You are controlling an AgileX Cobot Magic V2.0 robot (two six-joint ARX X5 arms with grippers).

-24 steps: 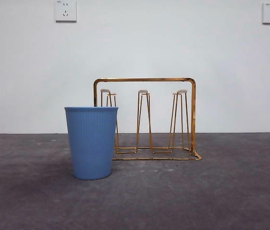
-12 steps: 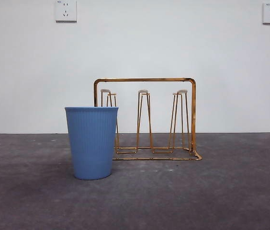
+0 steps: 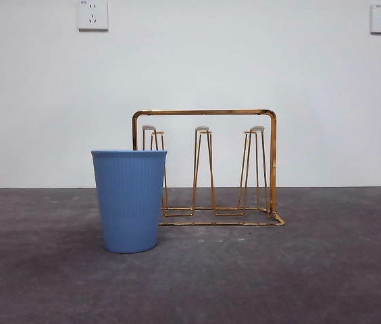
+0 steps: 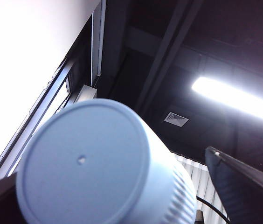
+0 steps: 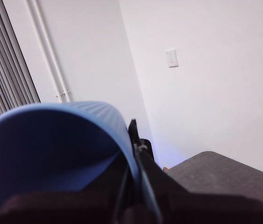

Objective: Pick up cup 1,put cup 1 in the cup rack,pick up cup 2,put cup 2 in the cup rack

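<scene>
A blue ribbed cup [image 3: 130,201] stands upright on the table, just left of and in front of the gold wire cup rack [image 3: 205,113], whose pegs are bare. No gripper shows in the front view. In the left wrist view my left gripper [image 4: 103,172] is raised toward the ceiling and open before a light blue cup [image 4: 89,163] that shows its round bottom. In the right wrist view my right gripper [image 5: 124,156] is shut on the rim of a blue cup [image 5: 52,144], held above the table's edge.
The dark grey table [image 3: 312,270] runs to a white wall with two sockets [image 3: 92,15]. In the right wrist view a table corner [image 5: 224,172] lies to the right of the held cup.
</scene>
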